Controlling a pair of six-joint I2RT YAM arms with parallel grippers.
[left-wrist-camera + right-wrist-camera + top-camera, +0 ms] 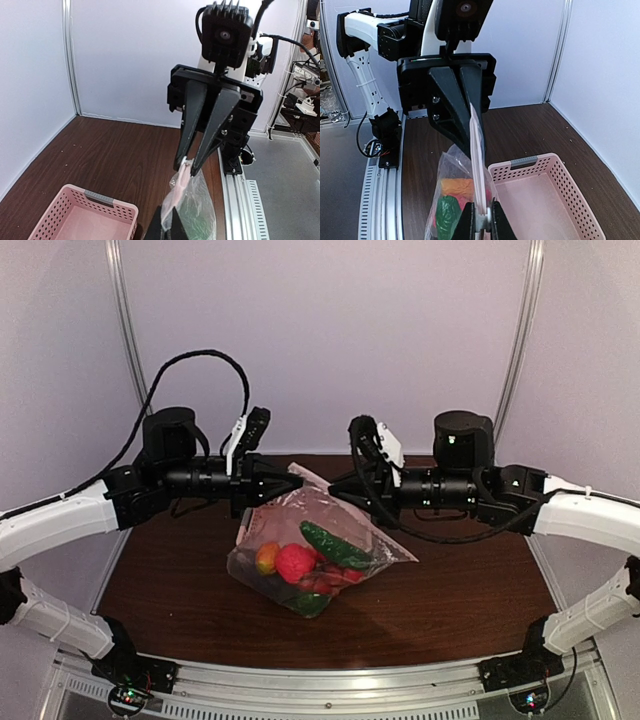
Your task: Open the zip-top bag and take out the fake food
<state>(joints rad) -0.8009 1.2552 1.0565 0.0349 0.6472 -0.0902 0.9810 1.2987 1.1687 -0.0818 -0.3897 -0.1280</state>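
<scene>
The zip-top bag [340,525] hangs above the table between my two grippers, part of its white zip strip [477,150] stretched taut from one to the other. The fake food [300,565] lies in the bag's sagging bottom: a red berry, a green cucumber [335,545] and an orange piece [457,187]. My left gripper [283,483] is shut on the left end of the bag's top edge; in its own view the fingers [167,214] pinch the plastic [200,200]. My right gripper [335,487] is shut on the strip near its left end, on a white slider.
A pink perforated basket [545,200] stands empty on the dark wood table, beside and beyond the bag; it also shows in the left wrist view [85,215]. White walls close the table's sides and back. An aluminium rail [330,680] runs along the near edge.
</scene>
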